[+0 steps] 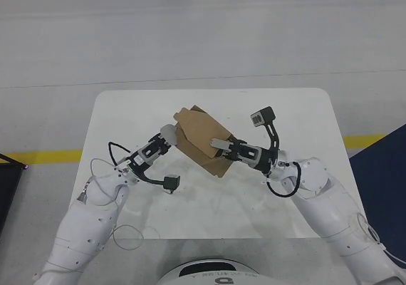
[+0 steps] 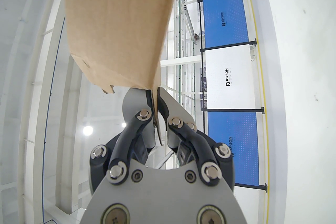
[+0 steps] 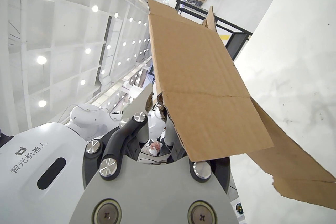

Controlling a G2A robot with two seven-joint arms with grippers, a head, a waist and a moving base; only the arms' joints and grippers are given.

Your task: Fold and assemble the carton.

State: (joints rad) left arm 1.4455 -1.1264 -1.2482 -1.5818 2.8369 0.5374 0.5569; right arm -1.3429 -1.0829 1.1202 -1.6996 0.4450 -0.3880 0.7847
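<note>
Carton (image 1: 201,139) is held up over the white table (image 1: 281,206), slung between the 2 grippers. The left gripper (image 2: 155,103) is clamped tight on 1 thin cardboard edge, jaws squeezed right onto it. The rest of the carton runs straight out past its tips. The right gripper (image 1: 219,144) is at the opposite end, touching the carton, with a panel and a loose flap lying across its front. Honestly can't tell if that one's clenched or slack, since the cardboard hides part of it. From above, the carton sits skewed, 1 corner pointing away from both grippers.
</note>
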